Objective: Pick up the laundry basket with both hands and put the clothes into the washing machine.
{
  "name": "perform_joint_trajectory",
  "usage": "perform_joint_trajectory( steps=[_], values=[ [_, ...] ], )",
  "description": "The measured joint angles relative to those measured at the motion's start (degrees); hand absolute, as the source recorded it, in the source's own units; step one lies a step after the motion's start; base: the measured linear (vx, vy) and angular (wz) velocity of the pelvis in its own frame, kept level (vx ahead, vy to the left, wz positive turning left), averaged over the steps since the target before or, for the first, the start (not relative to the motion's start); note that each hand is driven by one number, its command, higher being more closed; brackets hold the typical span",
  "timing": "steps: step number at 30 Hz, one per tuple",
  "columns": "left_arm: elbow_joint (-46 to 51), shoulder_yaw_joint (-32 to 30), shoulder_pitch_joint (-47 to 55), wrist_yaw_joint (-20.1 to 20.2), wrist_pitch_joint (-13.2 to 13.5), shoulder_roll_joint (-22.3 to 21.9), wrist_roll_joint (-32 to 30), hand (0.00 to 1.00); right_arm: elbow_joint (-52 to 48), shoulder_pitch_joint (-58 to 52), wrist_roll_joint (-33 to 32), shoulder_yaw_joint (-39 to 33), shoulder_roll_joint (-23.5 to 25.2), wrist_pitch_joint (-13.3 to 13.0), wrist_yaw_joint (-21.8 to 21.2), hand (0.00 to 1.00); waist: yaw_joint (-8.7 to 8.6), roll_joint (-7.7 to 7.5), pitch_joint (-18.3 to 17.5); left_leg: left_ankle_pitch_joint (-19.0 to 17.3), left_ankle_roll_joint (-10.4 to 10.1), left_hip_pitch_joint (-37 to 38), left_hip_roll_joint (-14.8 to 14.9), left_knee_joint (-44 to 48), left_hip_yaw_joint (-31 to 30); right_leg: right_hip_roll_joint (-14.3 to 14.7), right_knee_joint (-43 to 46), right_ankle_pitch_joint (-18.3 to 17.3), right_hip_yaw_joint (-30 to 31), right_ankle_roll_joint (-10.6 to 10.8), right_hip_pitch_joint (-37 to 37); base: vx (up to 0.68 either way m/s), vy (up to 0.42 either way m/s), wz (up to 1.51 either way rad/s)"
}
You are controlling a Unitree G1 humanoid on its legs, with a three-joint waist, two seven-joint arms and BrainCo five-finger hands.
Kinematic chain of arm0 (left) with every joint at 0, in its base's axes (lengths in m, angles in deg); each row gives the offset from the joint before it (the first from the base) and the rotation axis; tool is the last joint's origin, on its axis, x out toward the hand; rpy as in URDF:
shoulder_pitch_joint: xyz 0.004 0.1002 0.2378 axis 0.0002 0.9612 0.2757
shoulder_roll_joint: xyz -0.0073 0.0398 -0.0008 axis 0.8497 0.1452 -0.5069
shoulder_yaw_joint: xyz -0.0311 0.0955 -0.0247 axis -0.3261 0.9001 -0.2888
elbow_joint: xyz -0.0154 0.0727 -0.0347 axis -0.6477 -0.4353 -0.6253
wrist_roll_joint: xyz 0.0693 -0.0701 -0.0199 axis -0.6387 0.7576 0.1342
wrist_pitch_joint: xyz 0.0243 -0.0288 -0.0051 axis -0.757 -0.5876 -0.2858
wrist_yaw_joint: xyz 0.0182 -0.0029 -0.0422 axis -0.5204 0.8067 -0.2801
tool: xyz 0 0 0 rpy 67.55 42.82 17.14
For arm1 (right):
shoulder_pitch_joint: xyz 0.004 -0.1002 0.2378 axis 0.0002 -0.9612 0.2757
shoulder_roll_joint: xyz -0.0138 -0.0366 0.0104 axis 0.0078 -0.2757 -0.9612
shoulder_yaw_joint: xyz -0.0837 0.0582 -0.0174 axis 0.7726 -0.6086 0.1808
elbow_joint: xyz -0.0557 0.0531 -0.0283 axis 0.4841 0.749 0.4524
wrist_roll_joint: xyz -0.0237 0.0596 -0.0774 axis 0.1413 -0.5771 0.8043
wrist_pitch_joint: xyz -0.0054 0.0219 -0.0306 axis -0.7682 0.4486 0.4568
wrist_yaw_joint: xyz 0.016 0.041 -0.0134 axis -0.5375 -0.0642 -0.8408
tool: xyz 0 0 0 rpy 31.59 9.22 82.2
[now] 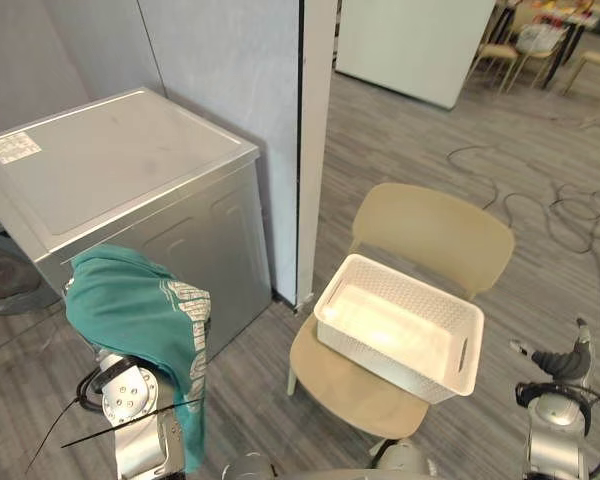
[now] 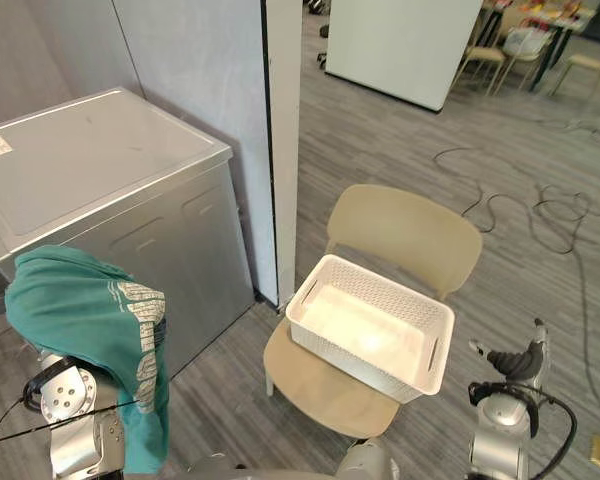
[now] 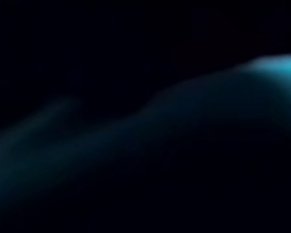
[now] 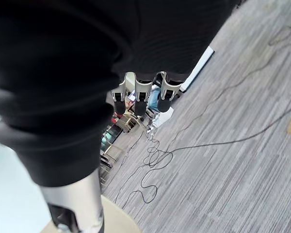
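Left wrist view: dark, with teal cloth (image 3: pixel 281 65) right against the lens.
Left hand: buried under the teal shirt (image 1: pixel 130 300); can't tell what grasp it has. Left arm (image 1: pixel 130 400) comes up from the lower left, shirt draped over its end and hanging down one side.
Right hand (image 4: pixel 140 94): relaxed and empty, low at the right, well apart from everything.
Shirt position: just in front of the washing machine (image 1: pixel 130 170), level with its front top edge, not inside.
Machine: top flat and closed; the round glass part (image 1: pixel 5 275) at its left looks like an open front door, not sure.
Basket (image 1: pixel 420 375): on the chair (image 1: pixel 440 225) seat, towards the front edge, neither hand on it, looks empty.
Progress: late, I'd say. Clothes out of the basket, one shirt at the machine.
Left to do: get the shirt through the door, let go.
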Motion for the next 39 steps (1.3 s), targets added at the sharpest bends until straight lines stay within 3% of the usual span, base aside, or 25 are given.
perform_joint_trajectory(
  steps=[1,2,3,5,6,8,11,16,17,19,22,24,25,26,27,29,30,31,32,33,34,35,36,38,39],
  values=[
    [-0.9,0.6,1.2,0.0,-0.5,-0.7,0.1,1.00,1.4,-0.3,0.5,-0.3,0.5,-0.1,-0.6,0.00,0.20,0.60,-0.1,0.8,-0.9,0.1,0.1,-1.6,0.3,3.2,-4.1,1.7,2.3,3.2,0.1,-0.06,0.024,-0.48],
    [-1.0,1.1,1.9,0.2,-0.9,-0.7,0.1,1.00,2.8,-0.6,0.8,-0.2,1.0,-0.2,-0.8,0.00,0.59,1.31,-0.6,2.3,-1.0,0.2,0.6,-3.7,0.6,5.0,-6.3,1.1,4.1,5.0,0.4,-0.05,-0.038,-0.32],
    [-1.0,1.1,2.2,0.4,-1.1,-0.7,0.2,1.00,6.1,-1.9,0.8,-0.2,2.5,-0.2,-0.9,0.00,0.06,0.57,-1.0,4.7,-0.6,0.3,-0.1,-6.8,1.9,6.0,-3.5,-1.6,7.4,5.9,0.2,-0.01,-0.085,-0.03],
    [-1.2,0.8,2.5,0.4,-1.4,-0.7,0.8,1.00,16.5,-2.4,0.6,0.0,3.3,-0.1,-1.2,0.00,0.68,-1.31,-1.5,6.2,-0.2,-0.5,-2.2,-7.9,1.9,9.2,-11.2,-5.7,13.4,4.3,3.4,0.03,-0.151,-0.10],
    [-1.4,1.0,2.5,0.5,-1.5,-0.7,1.0,1.00,18.9,-2.2,0.4,0.3,3.3,-0.1,-1.2,0.00,1.34,-1.19,-1.7,6.6,-0.2,-1.1,-2.5,-8.1,2.0,10.0,-14.0,-5.9,14.3,3.9,3.8,0.01,-0.096,-0.36],
    [-1.8,1.3,2.4,0.9,-1.4,-1.2,1.4,1.00,23.8,-2.7,-1.5,2.0,3.4,-0.3,-1.5,0.00,2.98,0.68,-2.0,8.2,0.1,-3.2,-2.6,-9.5,2.2,12.0,-21.8,-5.5,16.2,3.0,4.6,-0.04,-0.023,-0.18],
    [-2.4,2.6,2.6,1.1,-1.4,-1.2,1.9,1.00,33.2,-2.7,-6.4,8.2,4.7,-0.5,-3.6,0.00,4.59,3.20,-1.0,12.1,0.4,-4.6,-2.5,-12.3,0.1,13.7,-27.8,-1.2,14.8,2.0,5.7,-0.08,-0.033,0.14],
    [-3.1,7.7,2.4,1.3,-1.4,-0.9,4.2,1.00,36.5,-1.8,-9.6,15.4,5.8,-2.8,-4.9,0.00,4.33,2.70,0.8,14.0,-1.6,-7.1,-2.2,-12.4,0.6,12.2,-29.0,-0.6,6.5,1.3,8.4,-0.11,0.003,0.76],
    [-3.2,8.5,2.6,1.3,-1.4,-0.8,4.6,1.00,36.7,-1.4,-9.5,16.5,6.1,-3.1,-5.1,0.00,4.44,3.02,1.4,12.5,0.4,-7.9,0.0,-9.7,4.9,12.0,-29.2,-0.3,3.9,1.2,9.2,-0.11,0.066,1.00],
    [-4.4,9.3,2.6,1.4,-1.3,-0.7,5.4,1.00,38.2,-1.4,-9.4,17.9,5.3,-3.2,-5.6,0.00,4.28,2.77,2.1,11.3,1.5,-9.0,2.2,-4.0,5.4,10.6,-29.0,-0.2,0.4,1.4,11.0,-0.02,0.144,1.01],
    [-8.1,10.0,2.7,1.4,-1.4,-0.7,6.3,1.00,42.6,-1.2,-7.7,19.9,3.2,-3.2,-5.9,0.00,3.97,2.33,2.2,9.0,2.2,-11.4,6.6,9.2,0.4,5.9,-29.4,1.5,-6.2,4.2,14.9,0.03,0.313,1.16],
    [-9.5,11.0,2.9,1.3,-1.3,-0.3,6.3,1.00,45.3,-1.4,-5.4,20.7,2.2,-3.1,-6.0,0.00,3.07,3.00,1.8,9.2,2.5,-11.4,12.1,11.3,-0.3,3.6,-30.3,3.3,-10.9,7.3,18.1,0.13,0.417,1.24],
    [-9.7,12.6,3.0,1.5,-1.4,-0.3,6.4,1.00,45.7,-1.5,-4.9,20.6,1.3,-3.1,-6.1,0.00,2.92,4.57,0.9,12.0,5.1,-11.2,16.2,8.9,2.7,3.0,-30.3,4.3,-13.6,9.0,19.2,0.19,0.390,1.06],
    [-10.1,13.5,2.6,1.6,-1.3,-0.3,6.4,1.00,46.8,-1.3,-5.0,20.3,0.9,-3.1,-6.1,0.00,2.48,4.95,0.5,9.4,2.5,-11.6,15.2,9.3,5.1,2.2,-30.3,4.7,-15.1,9.8,20.0,0.27,0.530,1.75],
    [-11.3,15.1,1.4,2.3,-1.4,0.0,6.7,1.00,50.1,-0.5,-5.1,18.2,1.5,-3.2,-6.0,0.00,1.10,2.91,-0.1,7.3,2.9,-12.7,12.1,9.3,8.6,-0.6,-31.4,6.2,-19.0,8.9,21.6,0.32,0.552,1.99],
    [-11.8,16.9,-0.1,3.2,-1.5,-0.2,8.4,1.00,52.6,1.2,-5.5,15.8,2.2,-3.1,-6.1,0.00,1.51,2.32,-0.2,3.1,2.7,-14.8,8.2,9.7,8.9,-3.3,-30.4,10.1,-22.7,8.7,23.1,0.41,0.700,1.80],
    [-12.8,18.3,0.2,4.0,-1.5,0.0,9.4,1.00,53.5,2.0,-6.2,14.3,2.4,-3.1,-6.0,0.00,1.94,1.79,-0.2,-0.2,4.0,-14.9,3.8,10.5,6.8,-8.0,-24.6,11.4,-23.2,7.6,24.1,0.42,0.717,1.39],
    [-14.3,18.8,0.2,4.3,-1.7,0.4,9.8,1.00,53.8,2.3,-6.2,13.7,2.3,-3.0,-6.0,0.00,2.01,1.70,-0.2,-1.3,4.9,-14.0,0.9,10.3,5.6,-11.4,-19.6,13.7,-21.8,5.1,24.3,0.27,0.475,1.34],
    [-15.0,19.0,0.5,4.6,-2.1,0.5,9.9,1.00,53.6,2.4,-5.9,13.7,2.0,-3.0,-6.0,0.00,2.04,2.00,0.0,-2.2,5.6,-12.9,-1.0,9.6,4.5,-13.7,-15.1,16.2,-19.8,0.4,23.8,0.28,0.405,1.05],
    [-15.6,19.4,0.9,5.0,-2.4,0.7,10.2,1.00,53.3,2.3,-5.4,13.5,1.8,-3.1,-6.2,0.00,1.64,2.91,0.5,-2.9,6.5,-11.2,-2.8,8.3,2.8,-15.5,-7.1,13.7,-15.0,-5.8,21.6,0.26,0.305,1.04],
    [-15.8,19.8,1.5,5.0,-2.5,1.2,10.2,1.00,53.0,2.4,-4.0,14.2,0.9,-3.4,-6.2,0.00,1.62,3.39,0.9,-2.7,6.7,-8.5,-4.7,5.0,1.3,-14.0,4.7,7.5,-5.4,-6.2,14.9,0.39,0.413,1.10],
    [-15.8,20.2,2.1,5.0,-2.5,1.9,10.1,1.00,52.5,2.4,-3.5,14.9,0.9,-3.8,-6.1,0.00,1.37,3.49,1.0,-1.3,7.0,-4.9,-7.0,0.1,-0.4,-9.2,11.9,2.3,2.6,-4.0,8.6,0.38,0.313,0.90],
    [-15.8,20.8,2.2,5.0,-2.5,2.3,10.1,1.00,52.2,2.2,-3.1,15.2,0.9,-4.0,-6.0,0.00,0.98,3.94,1.3,-0.5,7.2,-2.9,-8.1,-2.5,-1.5,-6.5,13.9,0.5,4.7,-3.4,6.0,0.37,0.246,1.03],
    [-16.4,23.8,1.8,5.2,-2.2,2.9,9.9,1.00,50.2,1.6,-3.3,16.6,1.3,-4.5,-6.0,0.00,-1.58,3.76,1.5,1.1,7.8,2.2,-11.5,-9.7,-7.0,2.6,14.2,-4.8,6.4,-2.1,-2.1,0.29,0.128,1.32],
    [-17.1,24.6,1.5,5.2,-2.2,3.0,9.9,1.00,49.6,1.4,-3.3,16.7,1.6,-4.6,-6.0,0.00,-2.01,3.81,1.5,1.2,7.7,3.2,-12.0,-10.6,-8.1,3.9,12.7,-5.4,6.1,-2.2,-4.2,0.30,0.059,1.21]
  ],
)
